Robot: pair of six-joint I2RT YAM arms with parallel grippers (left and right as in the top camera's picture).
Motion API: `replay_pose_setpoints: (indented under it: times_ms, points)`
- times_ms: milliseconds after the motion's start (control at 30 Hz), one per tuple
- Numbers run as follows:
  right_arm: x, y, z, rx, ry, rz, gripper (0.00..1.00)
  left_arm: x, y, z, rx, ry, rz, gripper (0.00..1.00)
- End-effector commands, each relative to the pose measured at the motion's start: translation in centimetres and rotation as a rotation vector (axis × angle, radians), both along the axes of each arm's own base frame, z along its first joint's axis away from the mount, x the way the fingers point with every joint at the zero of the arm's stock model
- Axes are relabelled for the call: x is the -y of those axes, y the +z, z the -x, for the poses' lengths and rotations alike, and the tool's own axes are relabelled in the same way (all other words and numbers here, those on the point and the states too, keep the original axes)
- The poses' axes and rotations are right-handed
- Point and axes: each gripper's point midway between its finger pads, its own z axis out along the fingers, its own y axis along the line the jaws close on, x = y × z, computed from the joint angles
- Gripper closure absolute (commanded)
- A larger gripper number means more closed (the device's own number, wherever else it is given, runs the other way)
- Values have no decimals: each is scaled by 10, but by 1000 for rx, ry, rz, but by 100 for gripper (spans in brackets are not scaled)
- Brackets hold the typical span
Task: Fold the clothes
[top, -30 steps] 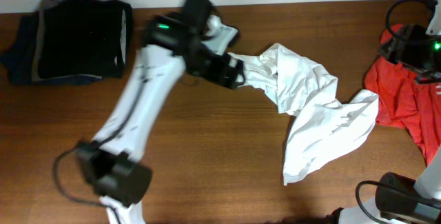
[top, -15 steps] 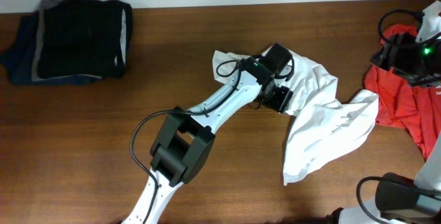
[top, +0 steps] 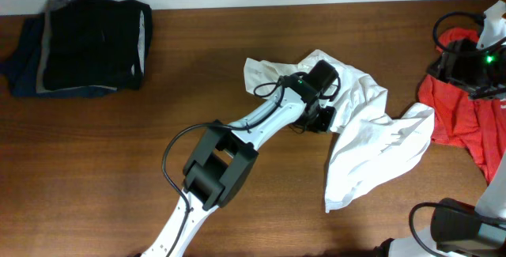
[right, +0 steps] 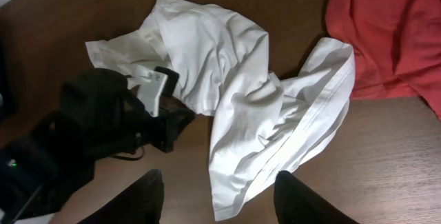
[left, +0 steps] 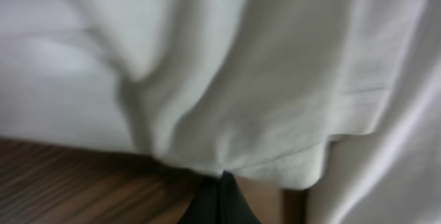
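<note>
- Left gripper (top: 322, 120) is seen with its jaws brought fully together at the hem of the white shirt (top: 371, 142). In the left wrist view the dark fingertips meet just under the cloth's edge. Whether a fold is caught between them cannot be told.
- Right gripper (right: 222, 198) is held with its jaws apart and nothing between them, above the tabletop (top: 118, 154) by the right edge.
- The shirt is found right of the middle of the tabletop, crumpled and partly twisted. Its long axis is laid diagonally, from a flat corner near the middle of the far edge down toward the near right corner. One lobe is turned out toward the right edge, just beside the red garment (top: 458, 119).
- The left arm is stretched diagonally from the near edge toward the shirt, bent at a black elbow block. Its white forearm link is angled up to the wrist, with a black cable looped alongside. The right arm is only partly shown at the far right corner, over the red garment.
- The shirt's fabric is thin, soft and heavily wrinkled, with stitched hems shown along the lower lobe. The tabletop is dark brown wood with a fine grain. A folded stack of dark clothes (top: 79, 47) is set at the far left corner.
</note>
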Motion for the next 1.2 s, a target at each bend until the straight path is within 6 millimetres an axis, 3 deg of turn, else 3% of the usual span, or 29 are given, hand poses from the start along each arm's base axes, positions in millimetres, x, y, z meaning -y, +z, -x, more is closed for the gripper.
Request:
replay_pose_setpoints:
  times_ms: [0,167,200,233,333,367,467,533,567,633,700,800,833,867,967,1067,1167]
  points:
    - [1,-6,6,-30,4,20,45,-42,9,-37,76,94,-165,99]
    - [1,-15,6,-55,5,10,45,-96,111,-74,249,203,-333,99]
    - [0,-16,8,-62,6,7,45,-127,149,-80,299,254,-392,100]
    - [0,-16,8,-62,6,7,45,-149,174,-80,315,288,-410,99]
    - [-1,-15,8,-61,4,2,45,-209,268,-93,433,402,-259,99]
    - [-2,-15,7,-59,7,-3,45,-249,315,-90,504,491,-218,99]
    - [-15,-15,5,-57,46,-9,45,-317,384,-70,630,619,-173,99]
    - [-37,-15,2,-57,112,-7,45,-372,439,-26,731,725,-154,99]
    - [-47,-15,1,-57,144,-6,45,-386,450,-7,747,755,-155,99]
    - [-76,-14,0,-56,232,-11,44,-404,452,25,726,783,-185,99]
    - [-108,-15,2,-58,327,-9,43,-417,430,47,658,797,-268,99]
    - [-150,-27,2,-67,455,-6,22,-429,389,66,537,804,-387,99]
    - [-162,-40,-1,-75,484,-9,10,-430,377,69,499,792,-408,100]
    - [-172,-53,-5,-89,482,-19,5,-430,371,69,483,787,-417,99]
    - [-195,-110,-20,-125,432,-56,0,-440,370,70,490,815,-478,99]
    - [-204,-170,-40,-95,342,-94,1,-444,371,70,497,824,-496,99]
    - [-206,-210,-53,-115,300,-109,8,-444,371,70,497,824,-495,99]
